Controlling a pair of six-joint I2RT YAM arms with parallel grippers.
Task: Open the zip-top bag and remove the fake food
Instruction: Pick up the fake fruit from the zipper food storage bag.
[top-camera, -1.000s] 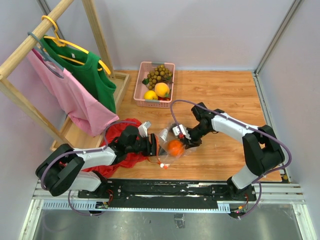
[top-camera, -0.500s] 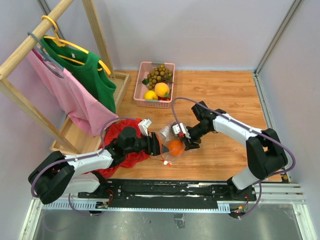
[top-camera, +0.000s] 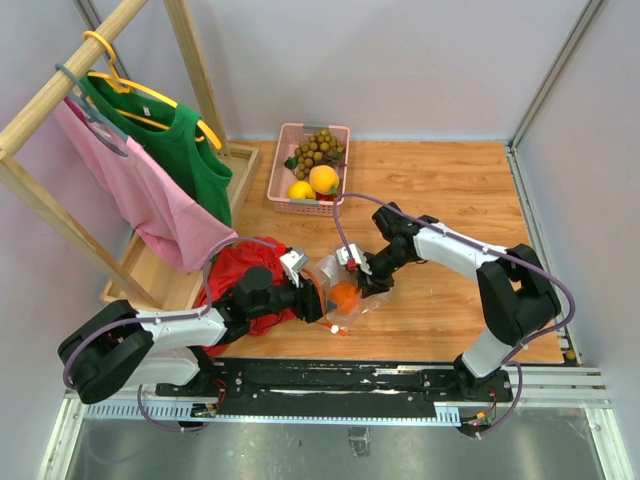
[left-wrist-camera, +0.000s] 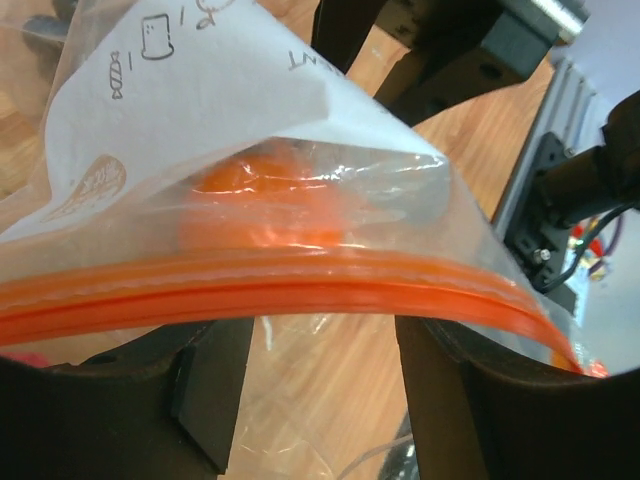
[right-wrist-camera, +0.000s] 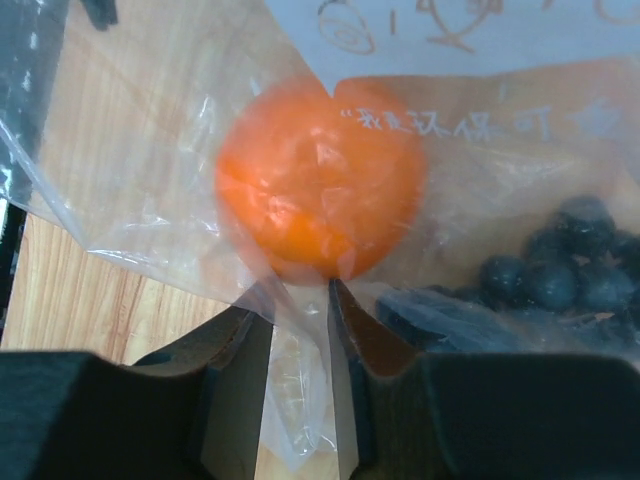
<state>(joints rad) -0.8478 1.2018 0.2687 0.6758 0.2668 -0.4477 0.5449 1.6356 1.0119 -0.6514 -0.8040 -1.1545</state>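
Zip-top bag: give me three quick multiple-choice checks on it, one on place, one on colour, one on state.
1. Where is the bag? A far left; B between the two grippers; C far right corner.
2. Its zip strip is: A blue; B green; C orange.
3. The bag is: A empty; B holding fruit; C folded flat.

1 B: the left gripper and right gripper flank it.
2 C: the left wrist view shows an orange band.
3 B: an orange and a dark bunch show through the plastic.
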